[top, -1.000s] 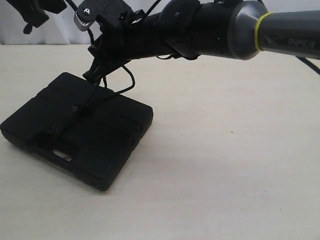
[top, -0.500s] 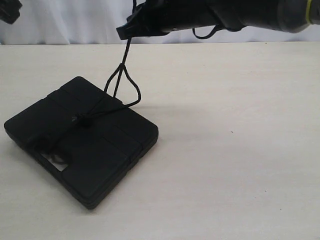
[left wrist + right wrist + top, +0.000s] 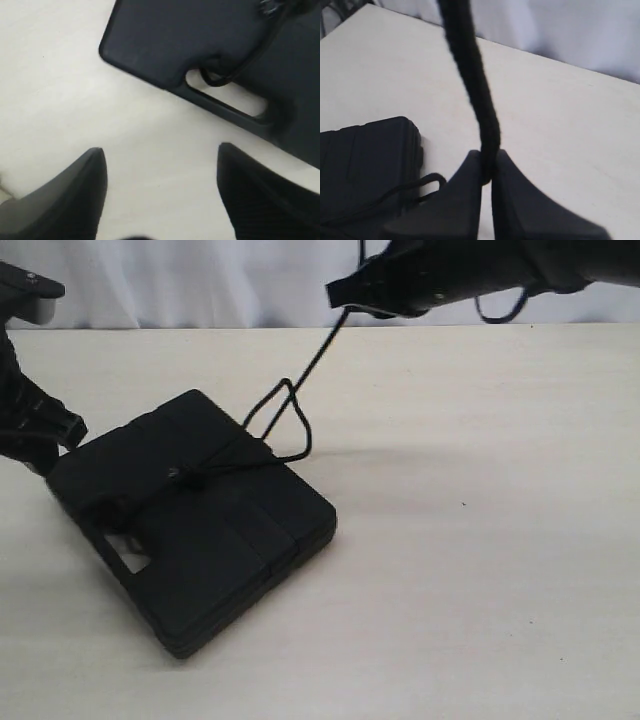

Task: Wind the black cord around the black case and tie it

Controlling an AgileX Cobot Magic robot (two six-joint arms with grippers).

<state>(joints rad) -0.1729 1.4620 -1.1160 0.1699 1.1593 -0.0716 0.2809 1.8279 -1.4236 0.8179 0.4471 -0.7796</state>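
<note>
Ribs and rounded corners mark the black case [image 3: 215, 540], which we see lying on the pale table [image 3: 480, 560]. It is a rectangular slab of matte black plastic with raised panels on its top face. A moulded handle cutout sits in one edge, and the table shows through it.

The black cord [image 3: 300, 385], thin and braided, passes through that cutout and runs across the middle of the case's top to a small knot near its centre. From there it goes on to the edge opposite the handle. Just beyond that edge it forms a slack loop, then rises in a taut line away from the case.

We find the right gripper [image 3: 487, 161] at the upper end of that line, well above and beyond the case, its jaws pressed together on the cord. The left gripper [image 3: 160, 152] hangs over bare table just beside the handle edge of the case. Its jaws stand apart with nothing between them, touching neither case nor cord.
</note>
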